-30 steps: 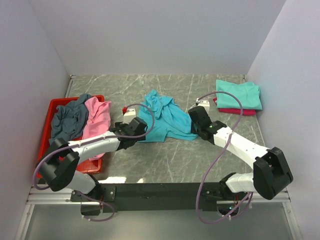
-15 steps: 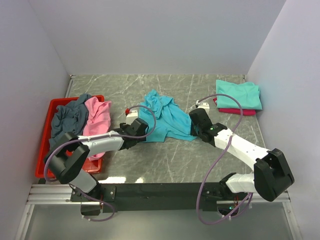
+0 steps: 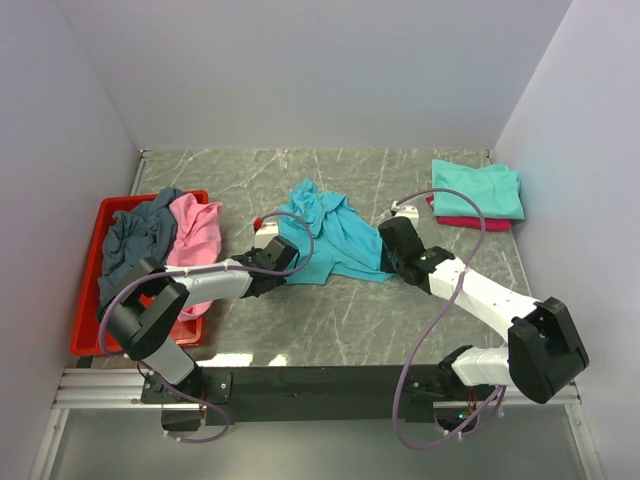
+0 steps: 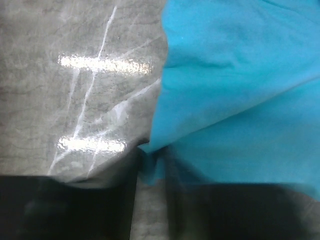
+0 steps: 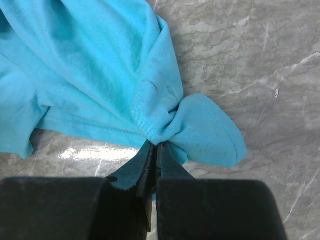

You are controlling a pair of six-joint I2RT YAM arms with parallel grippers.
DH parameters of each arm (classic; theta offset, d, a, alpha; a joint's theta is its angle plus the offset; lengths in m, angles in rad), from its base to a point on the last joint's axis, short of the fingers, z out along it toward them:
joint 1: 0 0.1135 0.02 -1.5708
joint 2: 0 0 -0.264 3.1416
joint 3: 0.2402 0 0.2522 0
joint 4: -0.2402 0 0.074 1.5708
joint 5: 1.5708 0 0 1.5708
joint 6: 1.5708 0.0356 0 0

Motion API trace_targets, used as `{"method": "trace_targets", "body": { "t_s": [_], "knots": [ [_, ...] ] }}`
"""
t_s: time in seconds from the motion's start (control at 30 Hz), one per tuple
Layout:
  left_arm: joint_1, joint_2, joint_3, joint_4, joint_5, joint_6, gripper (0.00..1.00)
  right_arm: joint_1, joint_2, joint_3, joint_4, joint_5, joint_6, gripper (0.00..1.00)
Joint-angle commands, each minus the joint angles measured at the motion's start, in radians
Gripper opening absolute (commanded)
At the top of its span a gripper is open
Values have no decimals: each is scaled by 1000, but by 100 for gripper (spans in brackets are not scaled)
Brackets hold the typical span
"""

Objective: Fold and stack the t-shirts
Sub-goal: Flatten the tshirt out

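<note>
A turquoise t-shirt [image 3: 325, 235] lies crumpled in the middle of the marble table. My left gripper [image 3: 285, 265] sits low at its near left corner. In the left wrist view the dark fingers of that gripper [image 4: 151, 167] are closing on a small corner of the turquoise cloth [image 4: 240, 100]. My right gripper [image 3: 390, 265] is at the near right corner, and in its wrist view it [image 5: 156, 146] is shut tight on a bunched fold of the shirt [image 5: 90, 65]. A mint-green t-shirt [image 3: 480, 187] lies folded on a crimson one [image 3: 460, 221] at the back right.
A red tray [image 3: 90, 300] at the left edge holds a pink t-shirt [image 3: 195, 232] and a slate-grey one [image 3: 140, 240]. White walls close in the left, back and right sides. Purple cables loop above both arms.
My left gripper came down at the turquoise shirt's near left corner and nearly closed on it. The right gripper stayed shut on its corner and barely moved.
</note>
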Motion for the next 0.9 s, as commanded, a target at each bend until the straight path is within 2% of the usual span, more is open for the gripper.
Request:
{"method": "trace_targets", "body": {
  "t_s": [0.0, 0.03, 0.17, 0.23, 0.37, 0.4, 0.57, 0.63, 0.67, 0.77, 0.87],
  "knots": [
    [2, 9, 7, -40, 17, -2, 5, -6, -34, -10, 30, 8, 12, 0],
    [2, 3, 7, -51, 3, -10, 1, -6, -37, -10, 30, 8, 10, 0],
    [5, -68, 18, -115, -26, -13, 1, -5, -46, -9, 16, 11, 9, 0],
    [18, -159, 32, -157, -30, -5, 1, 1, -43, -6, 10, -7, 9, 0],
    [84, -351, 53, -212, 0, 16, 1, 72, -39, 3, -13, -4, 36, 0],
    [119, -423, 53, -218, 11, 22, 1, 120, -37, 5, -18, 2, 44, 0],
    [210, -569, 37, -253, 42, 41, 1, 222, -14, -3, -60, 11, 96, 2],
    [213, -603, 29, -249, 52, 30, 1, 222, -20, -26, -77, 42, 128, 16],
    [218, -612, 32, -256, 57, 26, 1, 221, -25, -39, -100, 83, 136, 35],
    [224, -638, 44, -279, 45, 19, 1, 199, -48, -50, -136, 114, 151, 62],
    [227, -673, 59, -299, 31, 15, 1, 181, -78, -61, -137, 108, 162, 77]
  ]
}}
